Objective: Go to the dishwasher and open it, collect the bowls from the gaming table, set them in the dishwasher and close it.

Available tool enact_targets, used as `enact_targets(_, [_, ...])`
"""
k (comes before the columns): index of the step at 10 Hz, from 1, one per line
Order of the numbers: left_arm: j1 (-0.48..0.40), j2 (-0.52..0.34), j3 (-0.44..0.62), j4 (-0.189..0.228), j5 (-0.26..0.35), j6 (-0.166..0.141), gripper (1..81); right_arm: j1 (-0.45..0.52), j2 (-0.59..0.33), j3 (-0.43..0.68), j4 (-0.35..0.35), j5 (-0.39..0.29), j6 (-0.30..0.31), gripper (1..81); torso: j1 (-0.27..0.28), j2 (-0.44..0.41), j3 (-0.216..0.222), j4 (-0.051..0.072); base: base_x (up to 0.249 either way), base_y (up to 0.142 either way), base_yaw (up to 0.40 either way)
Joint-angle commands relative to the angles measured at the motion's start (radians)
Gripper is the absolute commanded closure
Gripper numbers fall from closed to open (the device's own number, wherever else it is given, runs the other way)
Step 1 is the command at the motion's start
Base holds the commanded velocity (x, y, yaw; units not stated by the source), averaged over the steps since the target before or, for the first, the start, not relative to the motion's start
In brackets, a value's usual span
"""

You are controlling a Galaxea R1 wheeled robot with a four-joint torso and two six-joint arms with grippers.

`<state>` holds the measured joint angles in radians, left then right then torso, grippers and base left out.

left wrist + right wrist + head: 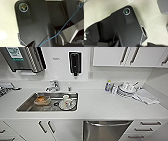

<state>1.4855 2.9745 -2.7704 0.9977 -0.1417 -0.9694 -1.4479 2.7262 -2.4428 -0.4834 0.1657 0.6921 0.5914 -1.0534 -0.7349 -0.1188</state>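
The dishwasher [106, 130] is a stainless steel front under the white counter, right of the sink, with a horizontal steel bar handle [110, 124] along its top. Its door stands shut. The bowls and the gaming table are out of view. Both wrist views look down past the robot's own dark plate onto pale floor.
A steel sink [48, 102] in the white counter [100, 105] holds a brownish dish [42, 100] and a white cup on a plate [66, 102]. Stacked plates and cups [127, 88] stand at the back right, beside a folded cloth [146, 97]. White cabinets [45, 128] and drawers [147, 128] flank the dishwasher.
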Motion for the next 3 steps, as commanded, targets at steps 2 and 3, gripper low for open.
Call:
enact_targets(2, [-0.015,-0.012,-0.009,-0.005,0.045,0.000,1.0,-0.082,0.171,-0.212,-0.100,-0.025,0.009,1.0,0.000,0.000,0.000,0.000,0.000,0.000,0.000])
enact_targets(3, [-0.015,-0.003,-0.009,-0.005,0.045,-0.002,1.0,-0.084,0.215,-0.245,-0.101,-0.031,0.010,1.0,0.000,0.000,0.000,0.000,0.000,0.000,0.000])
